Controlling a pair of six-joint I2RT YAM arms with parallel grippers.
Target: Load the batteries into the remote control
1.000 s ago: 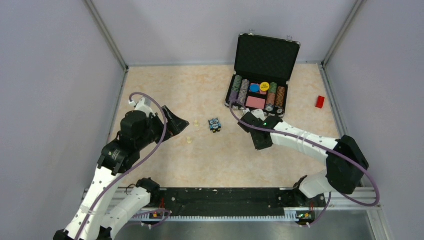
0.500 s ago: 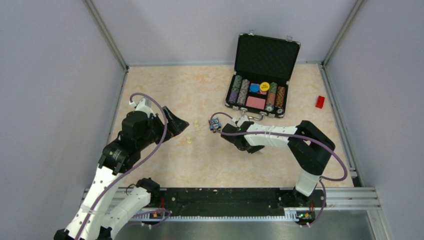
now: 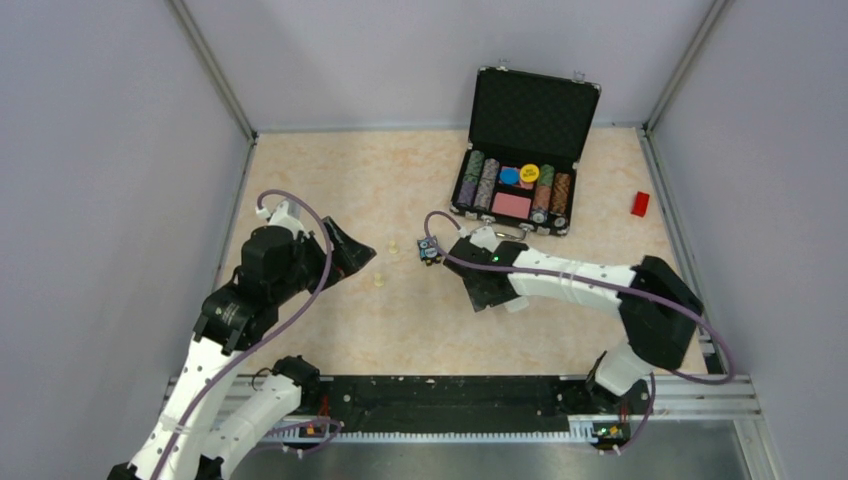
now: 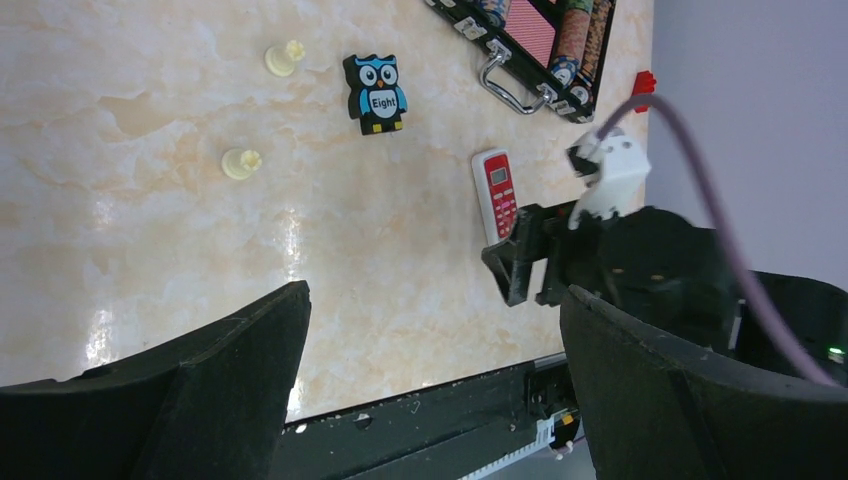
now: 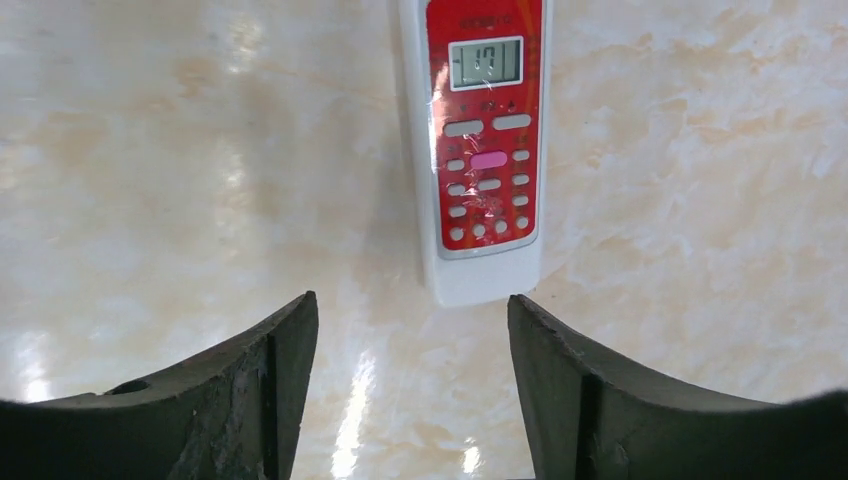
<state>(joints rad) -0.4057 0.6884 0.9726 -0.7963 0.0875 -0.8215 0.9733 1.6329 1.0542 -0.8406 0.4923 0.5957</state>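
The remote control [image 5: 484,140] lies flat on the marble table, red button face up, with digits showing on its small display. It also shows in the left wrist view as a slim remote control [image 4: 498,195]; in the top view the right arm covers it. My right gripper [image 5: 412,300] is open with nothing between the fingers, and the remote's white near end sits just beyond the tips. From above, the right gripper [image 3: 480,290] is low, right of the owl toy. My left gripper [image 3: 350,255] hovers wide open and empty at the left. No batteries are in view.
A blue owl toy [image 3: 430,250] and two cream pegs [image 3: 393,245] [image 3: 379,280] lie mid-table. An open black chip case [image 3: 535,105] stands at the back right, with a small red block [image 3: 640,203] beyond it. The black rail [image 3: 450,395] runs along the near edge.
My right arm has moved slightly left in front of the chip case, towards the owl toy. The left arm has stayed still.
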